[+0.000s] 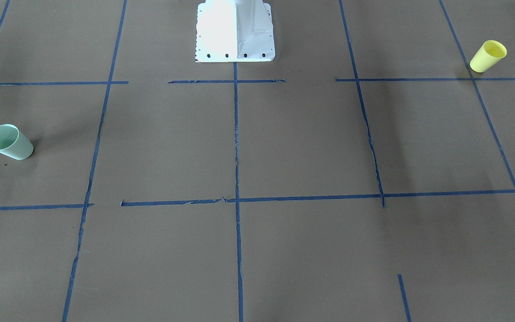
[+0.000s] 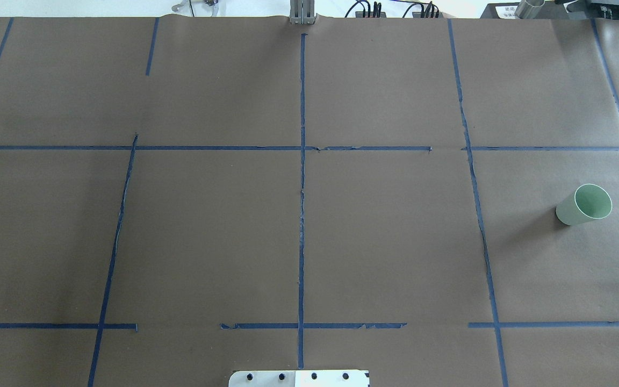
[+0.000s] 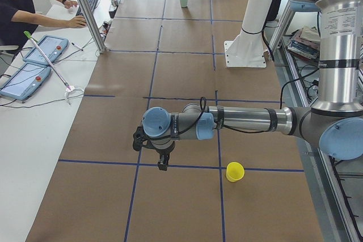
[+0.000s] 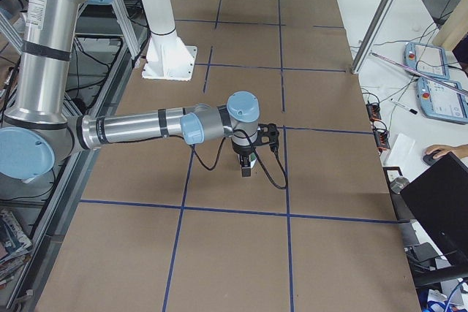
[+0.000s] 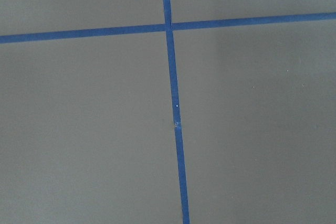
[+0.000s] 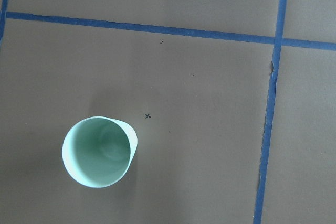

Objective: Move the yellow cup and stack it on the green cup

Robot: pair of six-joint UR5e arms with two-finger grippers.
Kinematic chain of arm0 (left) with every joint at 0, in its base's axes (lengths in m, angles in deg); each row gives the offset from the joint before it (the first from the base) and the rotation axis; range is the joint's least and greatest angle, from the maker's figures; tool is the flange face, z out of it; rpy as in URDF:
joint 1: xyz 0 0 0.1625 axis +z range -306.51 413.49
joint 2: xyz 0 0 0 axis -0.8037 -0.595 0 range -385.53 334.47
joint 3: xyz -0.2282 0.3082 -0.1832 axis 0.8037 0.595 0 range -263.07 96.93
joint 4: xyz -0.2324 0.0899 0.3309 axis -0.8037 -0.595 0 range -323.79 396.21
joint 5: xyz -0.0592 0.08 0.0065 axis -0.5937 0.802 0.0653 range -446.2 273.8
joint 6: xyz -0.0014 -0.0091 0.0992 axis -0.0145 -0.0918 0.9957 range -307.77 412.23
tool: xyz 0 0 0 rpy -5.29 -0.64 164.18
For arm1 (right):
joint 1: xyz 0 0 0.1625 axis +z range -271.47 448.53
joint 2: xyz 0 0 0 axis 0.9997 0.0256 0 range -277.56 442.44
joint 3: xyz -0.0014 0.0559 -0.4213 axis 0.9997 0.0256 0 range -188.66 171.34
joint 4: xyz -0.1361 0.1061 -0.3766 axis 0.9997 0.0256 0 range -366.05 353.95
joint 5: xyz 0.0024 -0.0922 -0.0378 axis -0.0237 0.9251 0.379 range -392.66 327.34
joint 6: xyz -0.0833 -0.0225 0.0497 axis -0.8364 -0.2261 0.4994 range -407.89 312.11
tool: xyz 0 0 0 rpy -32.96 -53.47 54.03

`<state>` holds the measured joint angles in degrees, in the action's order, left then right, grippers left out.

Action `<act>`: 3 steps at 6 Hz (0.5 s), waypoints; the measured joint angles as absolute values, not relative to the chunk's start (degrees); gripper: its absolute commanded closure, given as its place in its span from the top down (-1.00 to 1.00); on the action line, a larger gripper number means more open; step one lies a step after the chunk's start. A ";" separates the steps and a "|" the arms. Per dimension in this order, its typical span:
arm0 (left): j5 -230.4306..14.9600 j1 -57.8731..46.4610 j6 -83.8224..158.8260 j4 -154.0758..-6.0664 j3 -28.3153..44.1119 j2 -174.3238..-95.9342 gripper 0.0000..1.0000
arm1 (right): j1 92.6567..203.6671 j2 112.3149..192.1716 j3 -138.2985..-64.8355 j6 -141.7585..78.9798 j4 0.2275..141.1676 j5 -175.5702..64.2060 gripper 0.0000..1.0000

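Observation:
The yellow cup [image 1: 488, 56] stands upright at the table's far end on my left side; it also shows in the exterior left view [image 3: 235, 172]. The green cup [image 1: 10, 142] stands upright far off on my right side, and it shows in the overhead view [image 2: 584, 205]. My left gripper [image 3: 163, 165] hangs above the table, farther forward than the yellow cup and apart from it. My right gripper [image 4: 247, 172] hovers over the green cup, which the right wrist view [image 6: 97, 151] shows from above, empty. I cannot tell whether either gripper is open. No fingers show in the wrist views.
The white robot base [image 1: 235, 31] stands at mid table on the robot's side. Blue tape lines [image 2: 302, 188] grid the brown surface. An operator [image 3: 20, 4] sits at a side desk with tablets [image 3: 34, 60].

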<state>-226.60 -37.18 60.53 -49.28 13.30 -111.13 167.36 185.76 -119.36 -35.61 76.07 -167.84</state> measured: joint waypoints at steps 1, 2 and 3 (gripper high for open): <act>-224.96 -36.96 60.57 -48.83 14.61 -111.33 1.00 | 167.42 186.35 -119.56 -35.69 75.96 -168.09 1.00; -222.60 -36.63 60.46 -48.58 16.17 -111.30 1.00 | 167.45 186.73 -119.80 -35.69 75.90 -168.48 1.00; -221.58 -36.45 60.28 -48.51 16.91 -111.26 1.00 | 167.43 186.76 -119.95 -35.65 75.85 -168.71 1.00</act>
<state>-221.58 -36.45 60.28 -48.51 16.91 -111.26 167.43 186.76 -119.95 -35.65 75.85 -168.71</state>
